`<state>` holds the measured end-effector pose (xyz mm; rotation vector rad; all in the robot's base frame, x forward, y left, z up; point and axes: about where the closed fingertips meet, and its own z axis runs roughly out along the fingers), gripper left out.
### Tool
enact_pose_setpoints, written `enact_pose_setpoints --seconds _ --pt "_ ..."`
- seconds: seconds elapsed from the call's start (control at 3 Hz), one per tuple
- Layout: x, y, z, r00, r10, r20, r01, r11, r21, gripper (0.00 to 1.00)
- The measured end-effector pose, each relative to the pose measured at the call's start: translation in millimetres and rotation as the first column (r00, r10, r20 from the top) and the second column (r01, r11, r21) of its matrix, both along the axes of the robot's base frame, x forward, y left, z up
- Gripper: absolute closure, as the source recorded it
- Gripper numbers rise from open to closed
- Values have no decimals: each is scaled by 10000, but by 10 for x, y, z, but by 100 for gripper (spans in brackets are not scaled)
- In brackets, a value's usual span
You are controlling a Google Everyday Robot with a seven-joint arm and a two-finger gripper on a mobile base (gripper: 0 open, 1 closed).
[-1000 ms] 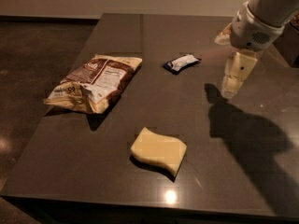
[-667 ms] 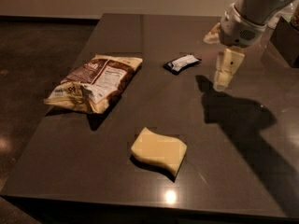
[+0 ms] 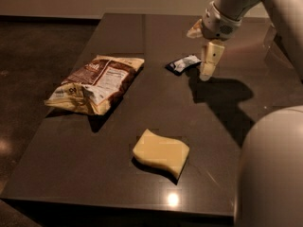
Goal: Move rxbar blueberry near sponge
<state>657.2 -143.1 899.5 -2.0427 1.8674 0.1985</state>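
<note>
As gripper (image 3: 207,66) hovers, one rxbar blueberry (image 3: 183,63) beside

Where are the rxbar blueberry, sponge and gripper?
rxbar blueberry (image 3: 183,63): camera view, middle of wrapper.
sponge (image 3: 161,152): camera view, centre of top face.
gripper (image 3: 207,71): camera view, its lower tip, close beside the rxbar blueberry.

Dark glossy table (image 3: 156,103). Gripper (image 3: 206,74) hangs over far right part of top, pointing down.

Rxbar blueberry (image 3: 183,63) lies flat on top, just beside gripper on its view-left side.

Brown-and-cream chip bag (image 3: 97,83) lies flat, well off to view-left of gripper.

Pale yellow sponge (image 3: 161,152), wavy-edged, flat on top, well apart from gripper, toward near edge.
</note>
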Motion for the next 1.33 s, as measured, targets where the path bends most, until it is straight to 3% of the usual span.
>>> enact_pose_setpoints --seconds 0.67,1.0,1.33 --pt "451 309 -255 9967 810 64 -805 9950 -583 0" --pt "552 334 -331 9954 950 126 -932 9903 -1028 0" --pt "623 353 -400 9910 1322 220 -1263 9761 -1768 0"
